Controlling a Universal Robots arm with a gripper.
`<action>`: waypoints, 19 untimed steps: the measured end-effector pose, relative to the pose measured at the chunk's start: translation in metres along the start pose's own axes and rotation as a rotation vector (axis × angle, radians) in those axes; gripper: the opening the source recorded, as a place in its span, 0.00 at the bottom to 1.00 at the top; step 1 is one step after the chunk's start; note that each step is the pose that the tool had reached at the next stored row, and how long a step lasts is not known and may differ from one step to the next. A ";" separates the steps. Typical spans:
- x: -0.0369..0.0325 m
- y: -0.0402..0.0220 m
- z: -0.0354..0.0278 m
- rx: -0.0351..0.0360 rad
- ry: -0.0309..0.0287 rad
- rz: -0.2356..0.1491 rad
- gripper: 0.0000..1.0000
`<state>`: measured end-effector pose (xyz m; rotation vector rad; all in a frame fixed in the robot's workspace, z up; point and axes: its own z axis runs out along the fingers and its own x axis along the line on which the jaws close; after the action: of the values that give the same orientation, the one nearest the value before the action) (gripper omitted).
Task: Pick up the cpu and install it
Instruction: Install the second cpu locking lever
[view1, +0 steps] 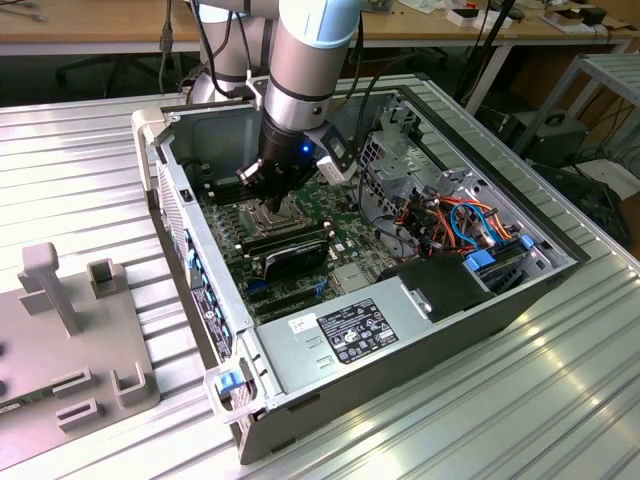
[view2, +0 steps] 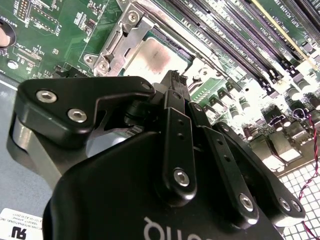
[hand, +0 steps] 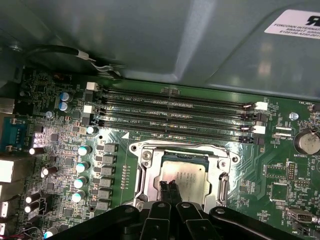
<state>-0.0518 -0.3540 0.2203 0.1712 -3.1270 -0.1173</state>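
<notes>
The cpu (hand: 190, 172), a dull silver square chip, lies flat inside the metal socket frame (hand: 144, 172) on the green motherboard (hand: 280, 165). The second wrist view shows the cpu (view2: 157, 57) just beyond my fingertips, within the socket frame (view2: 112, 47). My gripper (hand: 168, 186) hovers directly over the chip's near edge with its two black fingers pressed together and nothing between them. From outside, the gripper (view1: 262, 185) reaches down into the open computer case (view1: 420, 340), over the motherboard (view1: 300, 255).
Long black memory slots (hand: 175, 107) run beside the socket. Capacitors (hand: 82, 167) stand on the other side. The case wall (view1: 200, 260), a power supply (view1: 350, 330) and coloured cables (view1: 455, 220) hem the board in. A grey fixture (view1: 70, 330) sits at the exterior view's left.
</notes>
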 end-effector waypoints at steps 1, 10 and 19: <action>0.0000 0.0000 0.0000 0.0000 0.0002 0.000 0.11; 0.0000 0.0004 -0.0049 -0.0001 0.0003 0.000 0.11; 0.0001 0.0000 -0.0068 0.0001 0.0004 0.000 0.11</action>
<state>-0.0518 -0.3545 0.2271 0.1712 -3.1266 -0.1171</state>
